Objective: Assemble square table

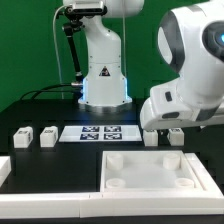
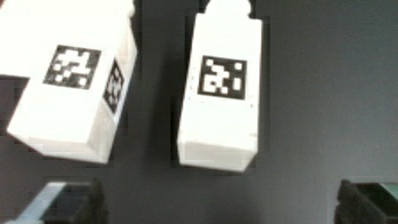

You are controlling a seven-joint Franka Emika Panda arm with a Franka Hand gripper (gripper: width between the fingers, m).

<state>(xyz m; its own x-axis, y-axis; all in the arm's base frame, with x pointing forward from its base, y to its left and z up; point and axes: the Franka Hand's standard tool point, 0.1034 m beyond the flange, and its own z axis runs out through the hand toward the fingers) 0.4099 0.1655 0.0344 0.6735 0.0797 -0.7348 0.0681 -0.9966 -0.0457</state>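
Note:
The square table's white slab (image 1: pixel 150 172) lies at the front of the black table, with a raised rim and round corner sockets. Two white tagged legs (image 1: pixel 22 138) (image 1: pixel 47 135) lie at the exterior view's left. Two more legs (image 1: pixel 152 137) (image 1: pixel 176 134) lie under the arm at the right. In the wrist view these two legs (image 2: pixel 71 85) (image 2: pixel 222 90) lie side by side with their tags up. My gripper (image 2: pixel 217 205) hovers above them, open, with its dark fingertips (image 2: pixel 63 202) far apart and nothing between them.
The marker board (image 1: pixel 100 132) lies between the two pairs of legs. The robot's white base (image 1: pixel 103 75) stands behind it. White border rails (image 1: pixel 5 170) (image 1: pixel 50 205) run along the left and the front.

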